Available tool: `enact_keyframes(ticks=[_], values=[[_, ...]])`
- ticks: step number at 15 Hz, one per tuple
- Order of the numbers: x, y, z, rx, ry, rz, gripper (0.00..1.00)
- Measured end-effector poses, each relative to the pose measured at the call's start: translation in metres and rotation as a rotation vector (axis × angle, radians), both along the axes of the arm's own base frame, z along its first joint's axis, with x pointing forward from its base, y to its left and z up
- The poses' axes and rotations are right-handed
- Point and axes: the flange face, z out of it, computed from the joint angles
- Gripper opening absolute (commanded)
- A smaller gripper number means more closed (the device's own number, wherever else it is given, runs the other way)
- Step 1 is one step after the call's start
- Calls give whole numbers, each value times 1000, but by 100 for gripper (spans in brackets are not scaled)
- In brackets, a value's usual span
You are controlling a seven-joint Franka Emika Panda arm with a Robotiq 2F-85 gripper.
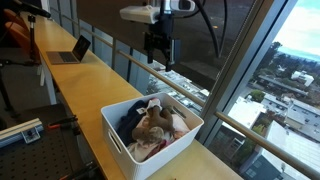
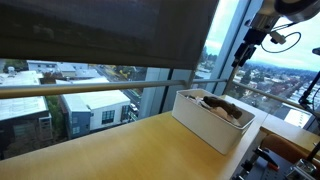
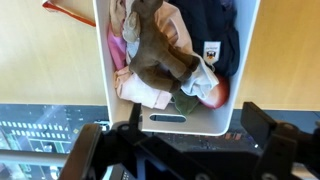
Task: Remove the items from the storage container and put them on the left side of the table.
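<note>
The tool (image 1: 158, 58) is hanging high over the white box (image 1: 118, 135), and its two fingers (image 3: 268, 130) are standing wide apart, holding nothing. The box is sitting on the wooden counter (image 1: 80, 88) by the window. A brown soft toy (image 1: 153, 124) is lying on top inside it, with a dark blue cloth (image 1: 130, 120) and a pink cloth (image 3: 122, 45) beside it. A laptop (image 1: 72, 50) is sitting far down the counter.

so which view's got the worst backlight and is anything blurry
In an exterior view the bright window leaves the hand a dark silhouette; in the wrist view the hand is dark and blurred, while the storage container is evenly lit.
</note>
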Motion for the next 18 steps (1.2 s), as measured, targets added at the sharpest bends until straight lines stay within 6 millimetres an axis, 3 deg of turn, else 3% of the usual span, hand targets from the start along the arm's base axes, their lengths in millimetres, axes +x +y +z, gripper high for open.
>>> enact_keyframes(ticks=[7,14,18], values=[[30,-30,-81,28,107,-48,100],[41,-40,-163,55,191,-54,100],[44,-54,-205,43,217,-37,99]])
